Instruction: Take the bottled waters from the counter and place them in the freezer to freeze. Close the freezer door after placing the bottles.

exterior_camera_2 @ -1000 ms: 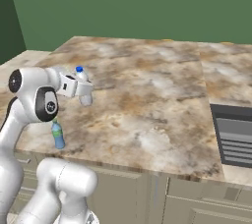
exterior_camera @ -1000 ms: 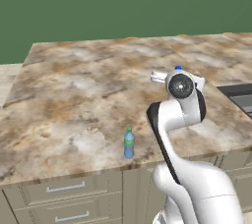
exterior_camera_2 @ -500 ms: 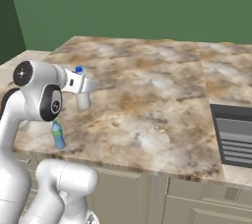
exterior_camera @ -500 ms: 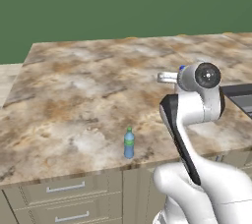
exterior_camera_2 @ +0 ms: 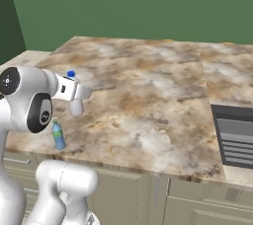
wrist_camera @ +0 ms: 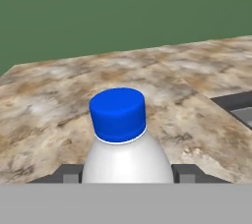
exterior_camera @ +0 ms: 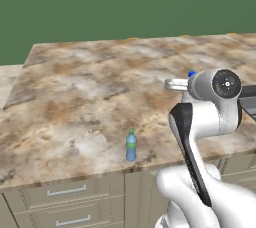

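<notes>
Since the earlier frames the arm is swinging toward the right of the left base view; the elbow joint is now sitting at the right edge there, and the blue-cap bottle is travelling with it. The gripper is closed partway on this whitish bottle, jaws pressing its sides just below the shoulder, as the hand view shows at bottom centre. In the right base view the bottle is hanging at middle left, blue cap up, lifted clear of the counter.

The green-cap bottle is standing upright near the counter's front edge, lower centre of the left base view, untouched and well apart from the gripper.

Progress judgement: early. One bottle is picked and being carried; the other is not yet grasped. The freezer is nowhere in these frames, so the drive to it, both placements and the door closing are all left to do.
</notes>
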Controlling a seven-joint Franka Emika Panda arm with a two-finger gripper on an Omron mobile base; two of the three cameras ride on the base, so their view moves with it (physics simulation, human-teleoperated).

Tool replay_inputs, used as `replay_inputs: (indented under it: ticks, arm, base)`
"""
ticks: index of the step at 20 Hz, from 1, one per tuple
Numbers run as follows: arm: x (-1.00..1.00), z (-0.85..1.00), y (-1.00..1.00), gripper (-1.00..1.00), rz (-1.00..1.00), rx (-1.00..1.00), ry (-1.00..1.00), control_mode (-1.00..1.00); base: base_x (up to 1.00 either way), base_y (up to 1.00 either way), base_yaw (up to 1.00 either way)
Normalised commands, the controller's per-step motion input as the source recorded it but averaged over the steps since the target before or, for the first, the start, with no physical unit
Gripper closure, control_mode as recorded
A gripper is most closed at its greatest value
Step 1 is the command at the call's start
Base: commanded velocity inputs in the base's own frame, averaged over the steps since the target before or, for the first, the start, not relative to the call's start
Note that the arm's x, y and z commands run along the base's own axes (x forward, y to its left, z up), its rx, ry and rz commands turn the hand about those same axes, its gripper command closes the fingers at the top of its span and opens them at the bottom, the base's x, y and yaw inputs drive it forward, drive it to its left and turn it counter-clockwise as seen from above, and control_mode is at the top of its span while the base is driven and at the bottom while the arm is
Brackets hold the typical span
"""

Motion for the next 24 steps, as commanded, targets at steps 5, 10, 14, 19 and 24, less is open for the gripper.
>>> replay_inputs:
  ticks: [5, 10, 14, 19, 24]
  arm:
    - [-0.57, 0.01, 0.06, 1.00, 0.00, 0.00, 0.00, -1.00]
    - [-0.46, 0.02, 0.00, 1.00, 0.05, 0.00, 0.00, -1.00]
    - [-0.11, 0.00, 0.00, 1.00, 0.17, 0.00, 0.03, -1.00]
    - [-0.17, -0.04, 0.03, 1.00, 0.26, 0.00, 0.01, -1.00]
    - [-0.16, -0.10, 0.00, 1.00, 0.05, 0.00, 0.00, -1.00]
  base:
    - [0.00, 0.00, 0.00]
    - [0.00, 0.00, 0.00]
    - [0.00, 0.00, 0.00]
    - [0.00, 0.00, 0.00]
    - [0.00, 0.00, 0.00]
